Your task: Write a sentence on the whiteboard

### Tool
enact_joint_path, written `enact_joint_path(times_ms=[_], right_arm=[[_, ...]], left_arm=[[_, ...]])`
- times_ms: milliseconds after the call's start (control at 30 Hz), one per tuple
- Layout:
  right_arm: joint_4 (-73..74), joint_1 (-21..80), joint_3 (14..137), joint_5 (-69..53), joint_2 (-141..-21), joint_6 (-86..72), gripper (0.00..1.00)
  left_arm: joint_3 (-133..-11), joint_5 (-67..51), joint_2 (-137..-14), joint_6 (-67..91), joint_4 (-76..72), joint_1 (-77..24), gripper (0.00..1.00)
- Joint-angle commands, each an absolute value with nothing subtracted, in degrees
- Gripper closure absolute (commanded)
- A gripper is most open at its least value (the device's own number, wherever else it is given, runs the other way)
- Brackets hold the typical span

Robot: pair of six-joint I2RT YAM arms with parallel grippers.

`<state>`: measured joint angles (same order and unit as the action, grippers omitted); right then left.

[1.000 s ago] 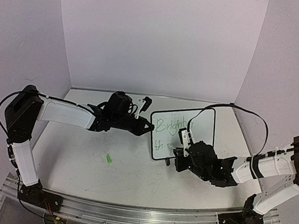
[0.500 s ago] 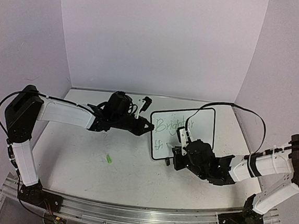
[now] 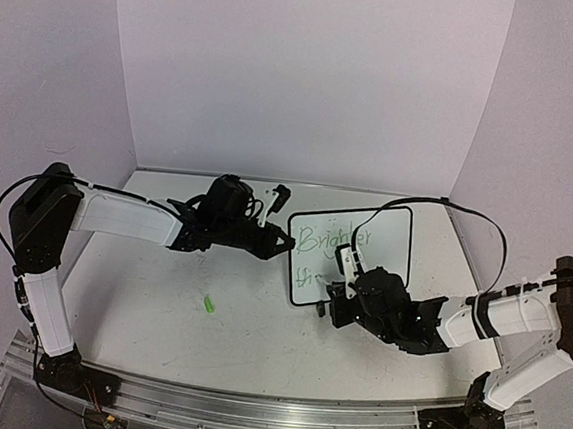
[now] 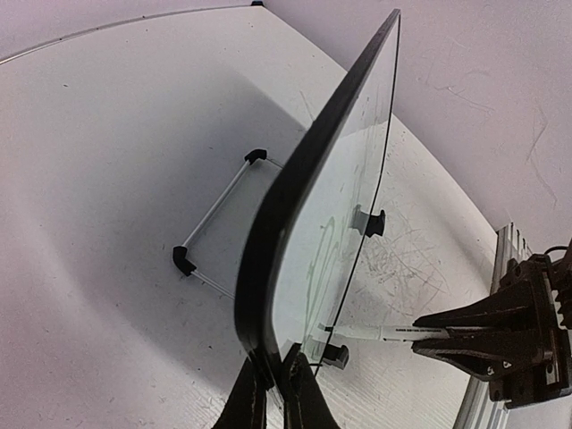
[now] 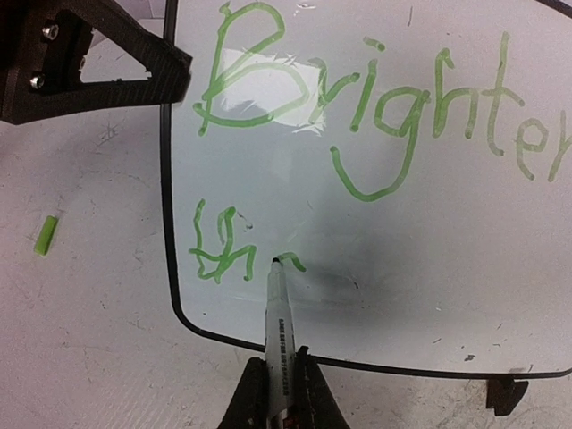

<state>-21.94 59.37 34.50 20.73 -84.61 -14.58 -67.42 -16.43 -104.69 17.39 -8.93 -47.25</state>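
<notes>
Whiteboard (image 3: 390, 239): propped upright mid-table, right of centre. Nearest: my right gripper (image 5: 279, 393), clamped tight on marker (image 5: 278, 313), its tip touching the second line just past the first green scrawl. Beyond: sentence (image 5: 375, 98), "Brighter" complete. Farthest: my left gripper (image 4: 273, 389), pinched on the board's edge. Handling: light pressure, even strokes, left grip firm.

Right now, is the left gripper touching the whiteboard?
Touching. The left wrist view shows the left gripper pinched shut on the whiteboard at its black edge, with no gap.
</notes>
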Motion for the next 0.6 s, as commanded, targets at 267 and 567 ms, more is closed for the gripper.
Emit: enact_joint_path(times_ms=[267, 567], right_arm=[[-18.32, 59.05, 35.42, 19.57, -86.13, -16.59, 1.00], [-17.14, 58.98, 35.18, 22.39, -84.68, -16.61, 1.00]], left_arm=[[-69.73, -10.96, -104.47, 14.64, -6.72, -46.15, 1.00], [-69.70, -10.94, -104.63, 14.68, -6.74, -46.14, 1.00]])
